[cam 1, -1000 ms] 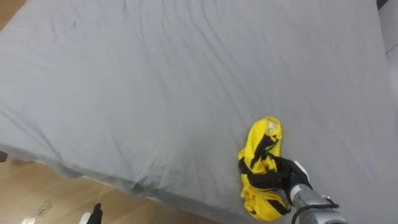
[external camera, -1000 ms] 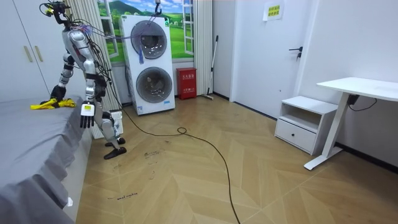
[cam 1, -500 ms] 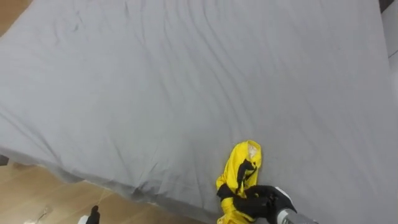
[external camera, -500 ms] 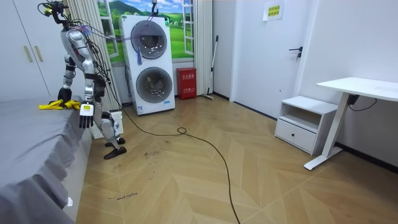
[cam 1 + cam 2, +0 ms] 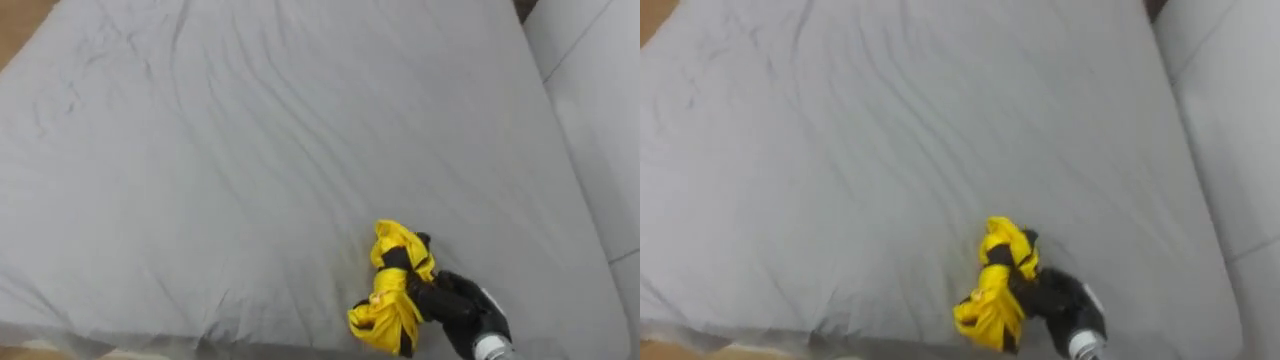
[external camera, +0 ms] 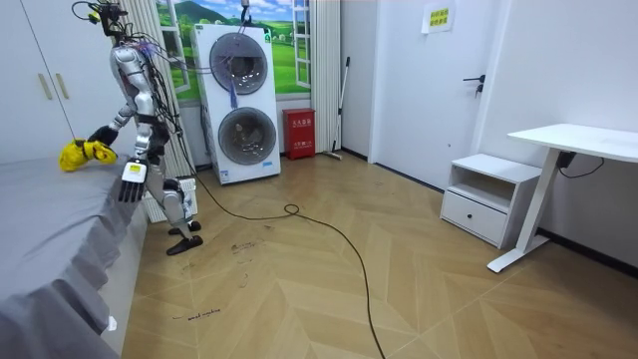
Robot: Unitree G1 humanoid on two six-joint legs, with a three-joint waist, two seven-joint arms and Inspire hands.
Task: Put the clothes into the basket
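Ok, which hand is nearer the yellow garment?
Right. The right hand is curled round the yellow garment near the grey bed's near edge; the left hand hangs at the robot's side, apart from the garment.

I can read no text anywhere from here. A small yellow-green sign (image 6: 436, 17), high on the white door (image 6: 399, 90) in the room view, carries print too small to make out.
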